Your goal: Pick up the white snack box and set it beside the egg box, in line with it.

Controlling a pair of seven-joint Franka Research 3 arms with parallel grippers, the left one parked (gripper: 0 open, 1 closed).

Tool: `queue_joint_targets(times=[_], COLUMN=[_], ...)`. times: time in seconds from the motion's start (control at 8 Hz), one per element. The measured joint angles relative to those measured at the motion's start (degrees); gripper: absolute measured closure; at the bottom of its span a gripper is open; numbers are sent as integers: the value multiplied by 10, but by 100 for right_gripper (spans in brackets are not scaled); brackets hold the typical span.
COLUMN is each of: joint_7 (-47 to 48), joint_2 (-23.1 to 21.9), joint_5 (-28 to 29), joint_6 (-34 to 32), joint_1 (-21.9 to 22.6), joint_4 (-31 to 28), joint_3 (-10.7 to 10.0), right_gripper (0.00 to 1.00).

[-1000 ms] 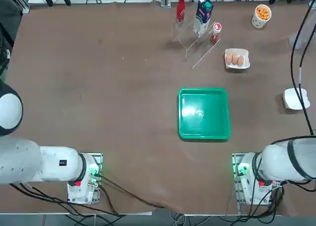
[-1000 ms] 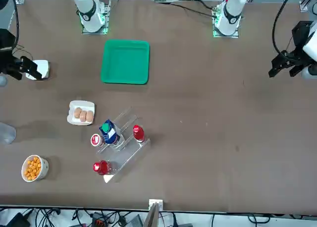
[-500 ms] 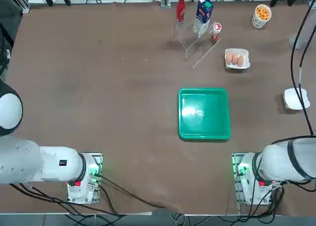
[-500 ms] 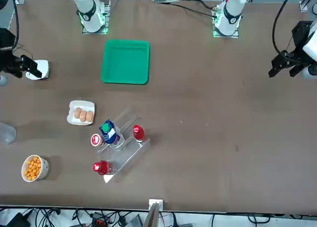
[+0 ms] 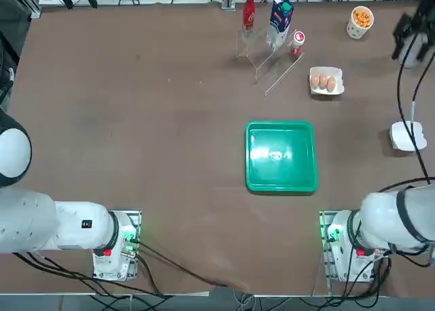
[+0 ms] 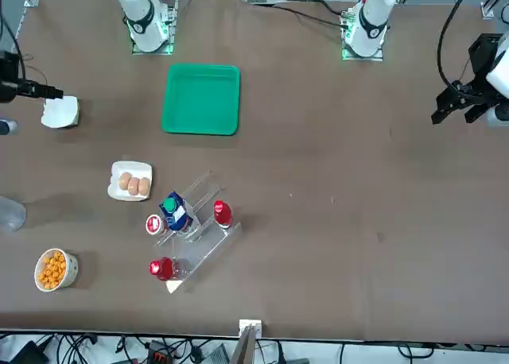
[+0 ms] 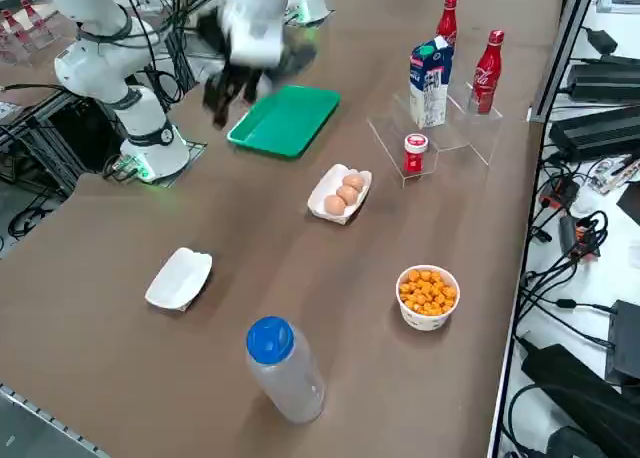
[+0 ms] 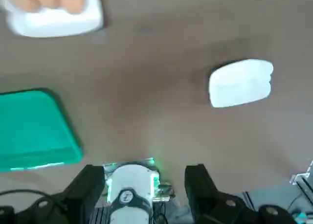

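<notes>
Brown tabletop (image 5: 170, 155) open between snack box (image 5: 408, 136) and green tray (image 5: 281, 156)

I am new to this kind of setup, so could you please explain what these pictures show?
Two robot arms are fixed side by side at a brown table. One picture looks straight down, one looks from across the table, one from the robot's right side, and one from the right arm's wrist.

The right gripper is raised above the table with its two fingers apart, holding nothing. On the table lie a white box, a small white tray with three brown eggs, a green tray, a cup of orange snacks, a bottle with a blue cap, and a clear rack with red-capped bottles and a carton.
</notes>
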Motion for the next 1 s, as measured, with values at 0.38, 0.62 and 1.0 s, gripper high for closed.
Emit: queue_joint_targets(times=[0.38,0.62,1.0], joint_7=[-86,-157,-221], joint_2=[-10,-8,22], joint_5=[-12,-12,-13], joint_6=[253,399,578], joint_1=[-75,-138,-182], joint_4=[-189,-283,-381], joint_3=[0,-1,0], right_gripper=[0,0,0])
